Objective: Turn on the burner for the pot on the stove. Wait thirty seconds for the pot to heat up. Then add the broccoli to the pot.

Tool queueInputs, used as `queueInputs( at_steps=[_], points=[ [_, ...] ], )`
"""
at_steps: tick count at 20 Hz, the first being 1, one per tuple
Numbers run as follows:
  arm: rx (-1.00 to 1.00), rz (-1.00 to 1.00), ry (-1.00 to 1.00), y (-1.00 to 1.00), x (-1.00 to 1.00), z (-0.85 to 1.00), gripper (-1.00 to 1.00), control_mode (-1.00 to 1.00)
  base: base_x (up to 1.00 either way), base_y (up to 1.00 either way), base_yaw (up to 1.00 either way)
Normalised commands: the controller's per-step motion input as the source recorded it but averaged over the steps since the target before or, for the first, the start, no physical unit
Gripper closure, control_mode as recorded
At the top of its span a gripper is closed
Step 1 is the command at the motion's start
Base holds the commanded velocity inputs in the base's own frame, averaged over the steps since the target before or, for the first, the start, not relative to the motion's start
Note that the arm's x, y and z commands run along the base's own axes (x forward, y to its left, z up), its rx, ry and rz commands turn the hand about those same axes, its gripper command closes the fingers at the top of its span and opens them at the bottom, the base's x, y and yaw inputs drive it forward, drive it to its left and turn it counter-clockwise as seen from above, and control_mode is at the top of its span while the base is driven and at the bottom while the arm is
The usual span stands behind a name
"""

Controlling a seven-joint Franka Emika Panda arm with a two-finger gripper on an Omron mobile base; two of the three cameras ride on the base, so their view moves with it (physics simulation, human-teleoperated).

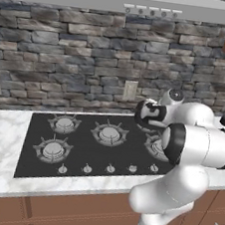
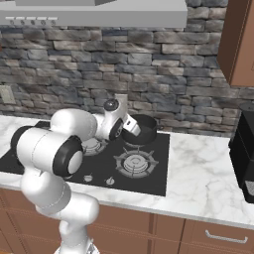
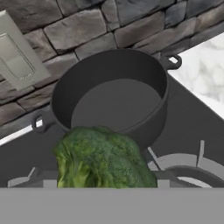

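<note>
The broccoli (image 3: 105, 157) fills the lower middle of the hand view, held up above the stove (image 1: 79, 150) and hiding my fingertips. Just beyond it stands the pot (image 3: 113, 96), dark and empty, on the back right burner near the stone wall. From the right base view my gripper (image 2: 134, 127) hangs at the pot's (image 2: 145, 130) left rim, slightly above it. My gripper is shut on the broccoli. The row of knobs (image 1: 110, 168) runs along the stove's front edge, and the arm covers the right burners in the left base view.
A marble counter (image 2: 198, 168) flanks the stove on both sides. A black appliance (image 2: 245, 149) stands at the far right under a wooden wall cabinet (image 2: 240, 39). A wall outlet (image 1: 130, 91) sits behind the stove, with the range hood (image 1: 149, 4) overhead.
</note>
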Motion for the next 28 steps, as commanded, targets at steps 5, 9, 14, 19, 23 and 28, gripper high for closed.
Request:
queueInputs(
  at_steps=[5, 9, 14, 19, 23, 28],
  points=[
    [0.05, 0.04, -0.1, -0.03, 0.01, 0.01, 1.0, -1.0, 0.0, 0.0, 0.0],
    [0.0, 0.0, -0.05, 0.02, 0.07, 0.31, 1.0, -1.0, 0.0, 0.0, 0.0],
    [0.01, 0.0, 0.09, -0.08, 0.29, 0.08, 1.0, -1.0, 0.0, 0.0, 0.0],
    [0.0, 0.0, 0.03, -0.02, 0.43, 0.0, 1.0, -1.0, 0.0, 0.0, 0.0],
    [0.0, 0.0, 0.04, -0.02, 0.31, 0.0, 1.0, -1.0, 0.0, 0.0, 0.0],
    [0.0, 0.01, 0.09, -0.07, 0.25, -0.1, 1.0, -1.0, 0.0, 0.0, 0.0]
  ],
)
